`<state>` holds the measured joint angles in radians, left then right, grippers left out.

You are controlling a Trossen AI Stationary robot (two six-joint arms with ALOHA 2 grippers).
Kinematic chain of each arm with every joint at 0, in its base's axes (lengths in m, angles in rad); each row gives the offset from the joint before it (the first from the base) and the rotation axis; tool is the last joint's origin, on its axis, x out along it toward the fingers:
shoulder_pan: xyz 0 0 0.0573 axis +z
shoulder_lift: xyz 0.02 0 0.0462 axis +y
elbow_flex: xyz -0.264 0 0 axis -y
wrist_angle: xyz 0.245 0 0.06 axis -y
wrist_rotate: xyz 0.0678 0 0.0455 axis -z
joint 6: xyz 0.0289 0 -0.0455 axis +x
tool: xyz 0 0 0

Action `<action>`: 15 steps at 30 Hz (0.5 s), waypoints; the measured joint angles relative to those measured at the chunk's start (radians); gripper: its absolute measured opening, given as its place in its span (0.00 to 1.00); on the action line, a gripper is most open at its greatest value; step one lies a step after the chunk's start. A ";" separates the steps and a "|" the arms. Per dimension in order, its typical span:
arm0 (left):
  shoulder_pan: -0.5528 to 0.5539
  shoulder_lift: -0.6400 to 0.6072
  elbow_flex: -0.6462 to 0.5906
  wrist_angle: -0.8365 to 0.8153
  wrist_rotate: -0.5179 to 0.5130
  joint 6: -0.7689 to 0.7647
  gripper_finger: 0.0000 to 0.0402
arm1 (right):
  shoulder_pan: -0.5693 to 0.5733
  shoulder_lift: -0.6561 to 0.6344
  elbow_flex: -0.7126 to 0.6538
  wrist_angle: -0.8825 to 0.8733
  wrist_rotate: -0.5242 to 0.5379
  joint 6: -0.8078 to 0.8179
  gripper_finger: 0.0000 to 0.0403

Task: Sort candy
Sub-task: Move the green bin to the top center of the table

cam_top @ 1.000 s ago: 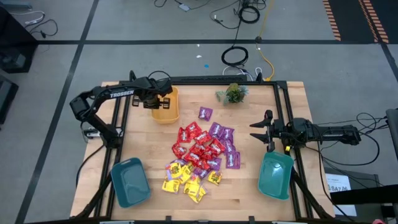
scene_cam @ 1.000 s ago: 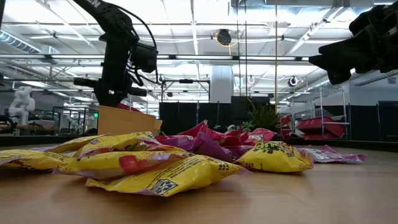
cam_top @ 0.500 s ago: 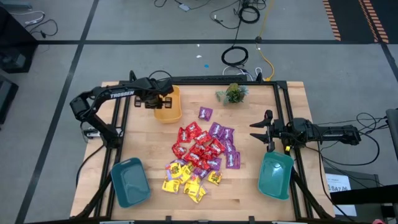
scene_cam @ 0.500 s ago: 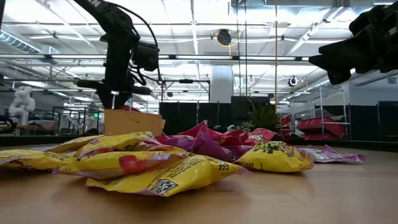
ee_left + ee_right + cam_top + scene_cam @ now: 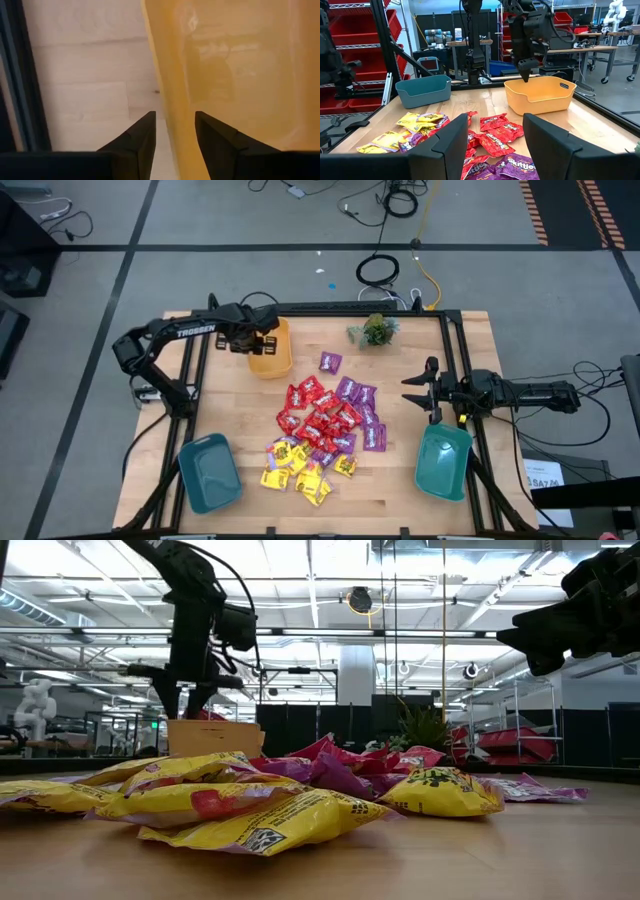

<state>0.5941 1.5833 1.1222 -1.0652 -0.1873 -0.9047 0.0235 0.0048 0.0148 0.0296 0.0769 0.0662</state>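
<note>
The candy (image 5: 322, 425) lies in a loose pile of red, purple and yellow packets at the table's middle, and shows close up in the low view (image 5: 250, 805). My left gripper (image 5: 252, 340) points down at the far left, over the left wall of the orange bin (image 5: 270, 355). It is open, with one finger outside that wall and one inside (image 5: 175, 122). The bin rests flat on its bottom (image 5: 215, 737). My right gripper (image 5: 412, 390) waits level at the table's right edge, open (image 5: 495, 135), with nothing between its fingers.
One teal bin (image 5: 208, 472) stands at the near left corner and another (image 5: 443, 462) at the near right, just below my right arm. A small green plant (image 5: 375, 332) sits at the far edge. Bare wood lies between the pile and the orange bin.
My left gripper has opened where it stands, its fingers spreading apart on either side of the orange bin's wall. The bin, tipped up on that side a second ago, now sits level on the table.
</note>
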 joint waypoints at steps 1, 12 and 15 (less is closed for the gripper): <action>0.000 0.000 0.014 -0.017 -0.016 -0.003 0.37 | 0.000 0.000 0.000 0.000 0.000 0.000 0.45; -0.142 -0.072 0.117 -0.147 -0.277 -0.067 0.37 | 0.000 0.000 0.000 0.000 0.000 0.000 0.45; -0.252 -0.126 0.115 -0.144 -0.391 -0.114 0.37 | 0.000 0.000 0.000 0.000 0.000 0.000 0.45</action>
<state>0.3426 1.4574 1.2373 -1.2096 -0.5788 -1.0188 0.0231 0.0048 0.0147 0.0296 0.0769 0.0662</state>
